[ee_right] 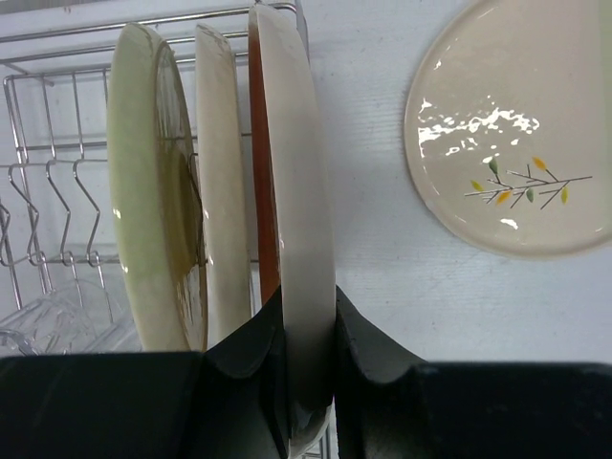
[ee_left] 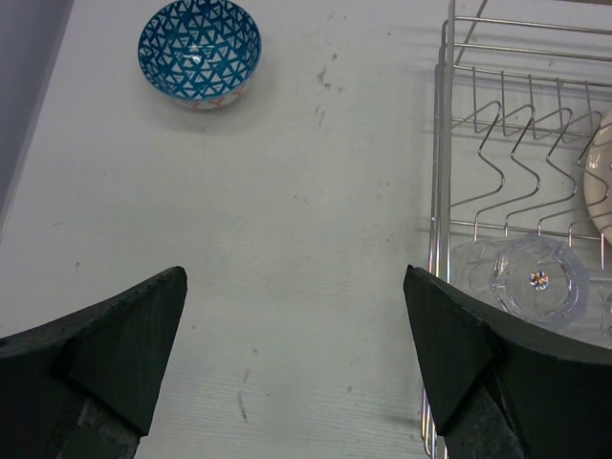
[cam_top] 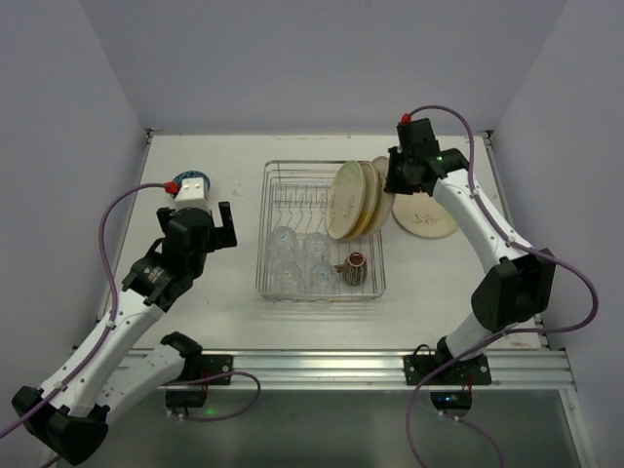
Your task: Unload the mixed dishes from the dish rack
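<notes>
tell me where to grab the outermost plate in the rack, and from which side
Its upper rim, from above, a finger on each face: the outermost plate stands on edge in the dish rack, the next plate close beside it. The right gripper is shut on it this way.

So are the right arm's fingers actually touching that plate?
Touching. The right wrist view shows both fingers pressed against the plate rim, one each side, no gap.

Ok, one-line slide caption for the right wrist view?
Right gripper clamped on the rim of the outermost upright plate in the dish rack, another plate lying flat on the table.
</notes>
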Motion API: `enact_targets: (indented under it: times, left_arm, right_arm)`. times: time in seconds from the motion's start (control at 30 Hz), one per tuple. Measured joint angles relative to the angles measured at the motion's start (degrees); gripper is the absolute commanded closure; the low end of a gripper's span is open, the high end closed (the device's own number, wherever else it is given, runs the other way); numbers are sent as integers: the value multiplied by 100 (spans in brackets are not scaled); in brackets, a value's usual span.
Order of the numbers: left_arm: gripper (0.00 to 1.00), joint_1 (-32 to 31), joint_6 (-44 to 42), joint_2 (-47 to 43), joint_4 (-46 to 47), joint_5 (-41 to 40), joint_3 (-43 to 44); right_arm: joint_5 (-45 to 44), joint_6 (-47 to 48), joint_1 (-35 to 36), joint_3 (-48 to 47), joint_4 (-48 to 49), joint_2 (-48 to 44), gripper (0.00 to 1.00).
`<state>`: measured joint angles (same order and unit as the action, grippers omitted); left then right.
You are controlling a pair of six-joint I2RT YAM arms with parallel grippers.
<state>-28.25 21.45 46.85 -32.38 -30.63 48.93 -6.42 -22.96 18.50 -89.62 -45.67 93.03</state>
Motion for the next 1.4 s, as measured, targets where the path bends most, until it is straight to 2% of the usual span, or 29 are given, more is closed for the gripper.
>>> enact_targets:
  times: [0.87, 1.1, 1.23, 1.4]
  left_arm:
    - [0, 0, 0, -90, 11, 22, 0]
    - [0, 0, 0, -146, 13, 20, 0]
    - [0, 0, 0, -168, 13, 17, 0]
    - [0, 0, 0, -199, 11, -17, 0]
  right_arm:
    - [-883, 109, -114, -566, -750, -911, 100]
    - [-796, -17, -977, -376, -525, -1495, 100]
    - [-555, -262, -1843, 457, 111, -2096, 100]
    - [361, -839, -2962, 1878, 1145, -2573, 100]
